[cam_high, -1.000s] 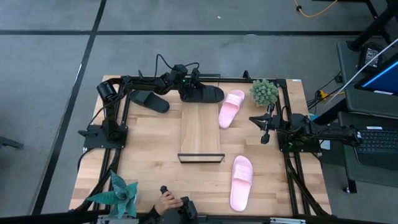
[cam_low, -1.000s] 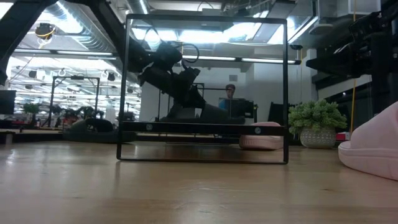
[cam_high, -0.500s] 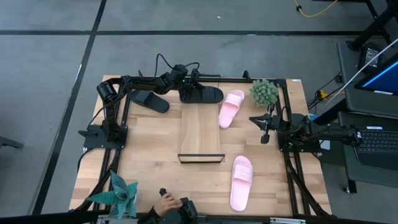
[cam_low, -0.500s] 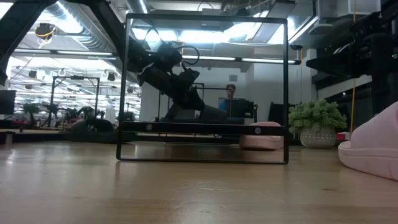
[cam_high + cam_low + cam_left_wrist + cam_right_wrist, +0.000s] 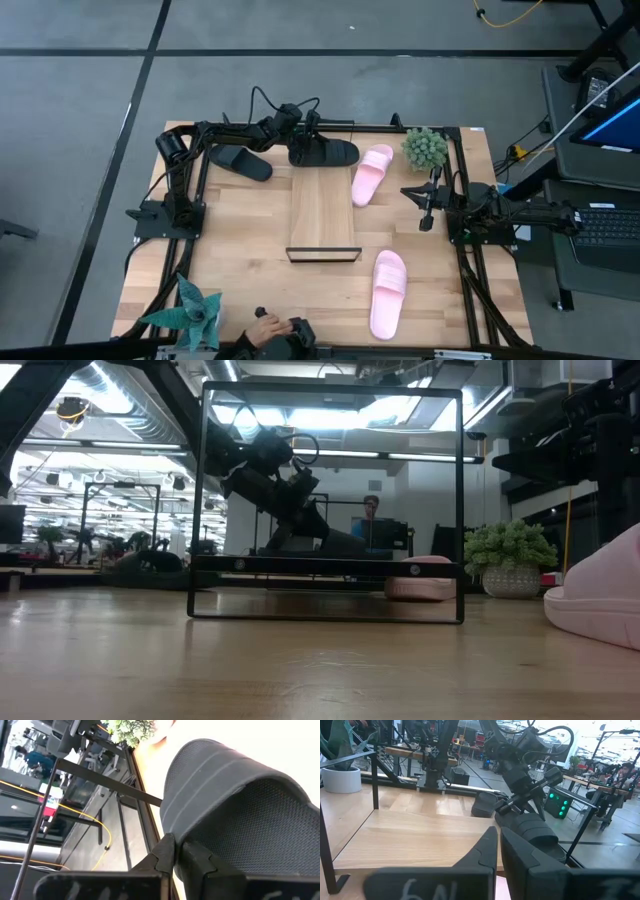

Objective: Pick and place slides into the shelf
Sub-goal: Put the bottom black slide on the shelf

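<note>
A black slide (image 5: 328,152) lies on the shelf board, at its far end. My left gripper (image 5: 305,140) reaches it from the left, its fingers nearly together at the wide strap (image 5: 235,795). A second black slide (image 5: 240,162) rests sole-down to its left. One pink slide (image 5: 372,173) lies right of the shelf's far end, another (image 5: 388,292) near the front right. My right gripper (image 5: 426,222) waits at the right edge, shut and touching nothing. My left gripper has its fingertips (image 5: 167,847) at the side rim of the black slide's strap (image 5: 172,832), with only a thin slit between the fingers. It comes slanting down from the table's far left. The slide's sole rests on the shelf board.
A potted plant (image 5: 425,148) stands at the far right corner, and another (image 5: 195,310) at the near left. Black frame rails (image 5: 200,190) run along the table's edges. A person's hand (image 5: 265,322) shows at the near edge. Bare wood lies left of the shelf.
My left gripper has rolled a little about its own axis while staying in place at the black slide. The slide stays on the shelf's far end.
</note>
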